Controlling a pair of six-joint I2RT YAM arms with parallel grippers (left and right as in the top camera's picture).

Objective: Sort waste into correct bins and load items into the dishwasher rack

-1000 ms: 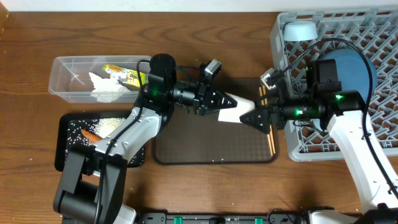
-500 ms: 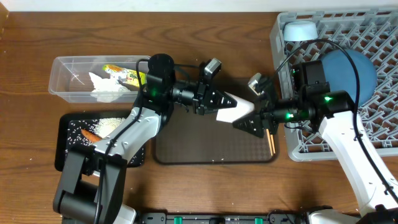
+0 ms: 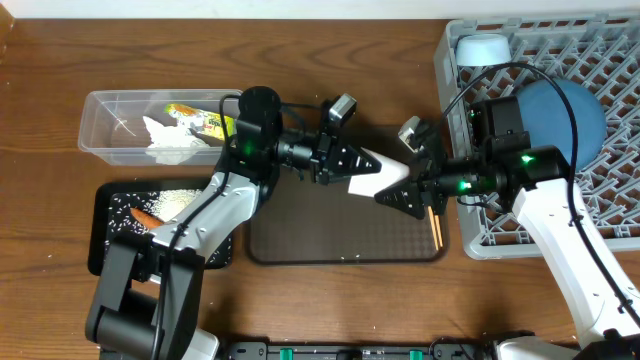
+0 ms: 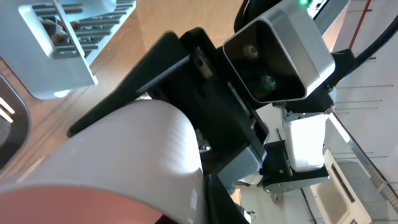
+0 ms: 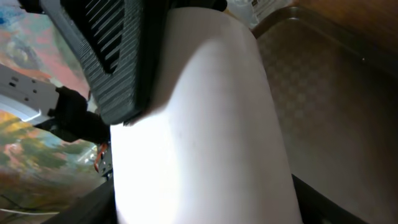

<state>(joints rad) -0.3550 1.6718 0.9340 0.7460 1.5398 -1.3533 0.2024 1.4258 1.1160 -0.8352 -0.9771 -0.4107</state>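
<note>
Evidently the left gripper's (image 3: 362, 170) jaws pinch the smooth white cup (image 3: 380, 178) above the brown textured tray (image 3: 300, 230). The right gripper's (image 3: 392, 195) jaws straddle its far end; whether they grip it cannot be told. If the left lets go too early the cup would drop, short of the grey lattice rack (image 3: 560, 235) at 3 o'clock.

Left arm (image 3: 215, 205): white shell links, black joints, round black motor housing (image 3: 262, 103) up top, green light (image 3: 243, 148) lit. Right arm (image 3: 560, 215): same build, white links, boxy black joint blocks, green lights (image 3: 523, 158). Thin black cable (image 3: 560, 85) loops over the right arm. Left gripper (image 3: 360, 170) and right gripper (image 3: 398, 197) both black, wedge-shaped. Small grey camera box on each wrist; the right one (image 4: 280, 53) has a silver-grey casing and dark lenses. Right gripper's finger (image 5: 118, 56) has a ribbed black inner face
</note>
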